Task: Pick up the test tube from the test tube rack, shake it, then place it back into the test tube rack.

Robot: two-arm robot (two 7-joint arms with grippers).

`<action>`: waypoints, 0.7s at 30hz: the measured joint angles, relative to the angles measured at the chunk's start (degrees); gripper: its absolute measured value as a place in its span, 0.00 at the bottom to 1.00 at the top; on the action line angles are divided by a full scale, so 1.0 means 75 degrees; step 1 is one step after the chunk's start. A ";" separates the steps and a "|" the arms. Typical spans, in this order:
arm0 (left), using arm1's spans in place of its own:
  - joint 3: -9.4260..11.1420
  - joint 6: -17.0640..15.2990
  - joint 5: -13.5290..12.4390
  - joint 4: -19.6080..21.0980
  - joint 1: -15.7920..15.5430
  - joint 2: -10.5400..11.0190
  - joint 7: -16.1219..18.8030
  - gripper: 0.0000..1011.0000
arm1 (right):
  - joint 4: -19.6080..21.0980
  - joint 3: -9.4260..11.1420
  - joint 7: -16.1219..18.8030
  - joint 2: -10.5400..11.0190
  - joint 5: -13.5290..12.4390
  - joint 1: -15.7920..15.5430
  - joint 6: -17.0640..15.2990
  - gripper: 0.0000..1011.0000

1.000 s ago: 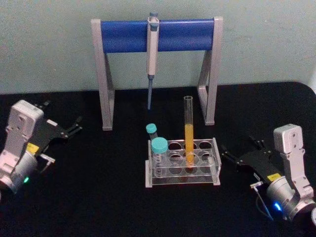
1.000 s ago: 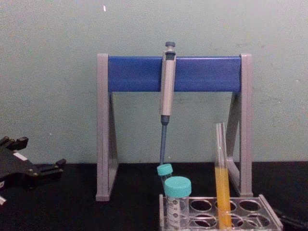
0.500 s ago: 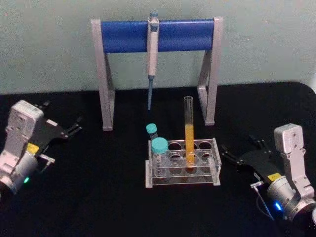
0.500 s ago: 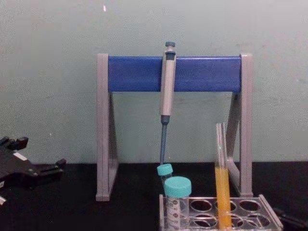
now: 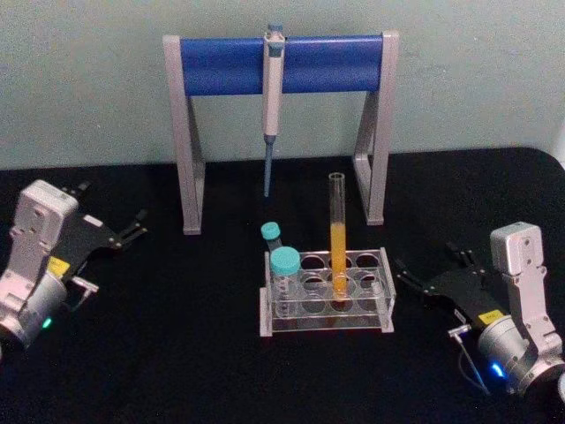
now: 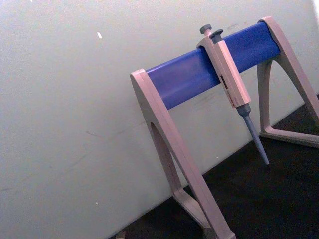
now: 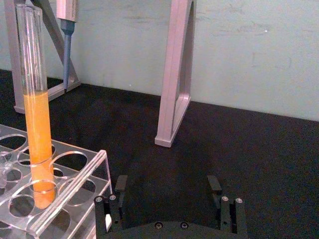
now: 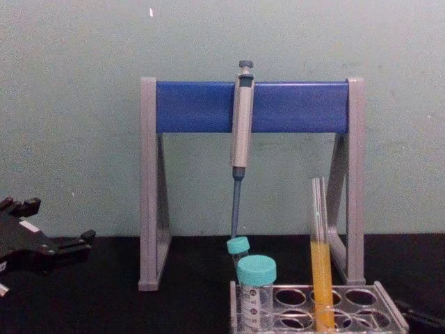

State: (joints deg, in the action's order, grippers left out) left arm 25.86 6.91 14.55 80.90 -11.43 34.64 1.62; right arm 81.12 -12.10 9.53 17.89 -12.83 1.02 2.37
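**Tube in the rack, both grippers parked off to the sides**

The right gripper [image 5: 415, 281] sits low on the table just to the right of the test tube rack [image 5: 384, 291], fingers spread apart and pointing past it, nothing between them. In the right wrist view you can see both fingertips [image 7: 119, 185] open, with bare table ahead of them. The left gripper [image 5: 131, 231] is well off to the left of the table, also holding nothing, and its fingers look parted too.

The test tube [image 5: 337, 231] stands upright in a middle hole of the rack, orange liquid in its lower half, no cap. Two teal-capped tubes [image 5: 284, 262] sit at the rack's left end.

What could go wrong, I reckon: the tube is tall, thin glass with an open top, so a hard squeeze might crack it, and a big shake could slosh liquid out. Coming in from the side, the right fingers could also bump the light plastic rack and shove it.

Behind it all is a grey and blue stand [image 5: 281, 64] with a pipette [image 5: 272, 97] hanging off it, black tabletop [image 5: 177, 353], and a plain pale green wall [image 5: 88, 88].
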 joint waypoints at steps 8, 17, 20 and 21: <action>0.0000 0.0000 0.0000 0.0000 0.0000 0.0000 0.0000 0.99 | 0.0004 0.0000 -0.0003 0.0002 -0.0005 0.0000 0.0001 0.99; 0.0000 0.0000 0.0000 0.0000 0.0000 0.0000 0.0000 0.99 | 0.0004 0.0000 -0.0003 0.0003 -0.0008 0.0000 0.0002 0.99; 0.0000 0.0000 0.0000 0.0000 0.0000 0.0001 0.0000 0.99 | 0.0004 0.0000 -0.0003 0.0002 -0.0008 0.0000 0.0001 0.99; 0.0000 0.0000 0.0000 0.0000 0.0000 0.0000 0.0000 0.99 | 0.0004 0.0000 -0.0003 0.0003 -0.0008 0.0000 0.0002 0.99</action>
State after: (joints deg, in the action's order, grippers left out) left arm 25.86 6.91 14.55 80.90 -11.43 34.65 1.62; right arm 81.15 -12.10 9.51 17.91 -12.88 1.02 2.38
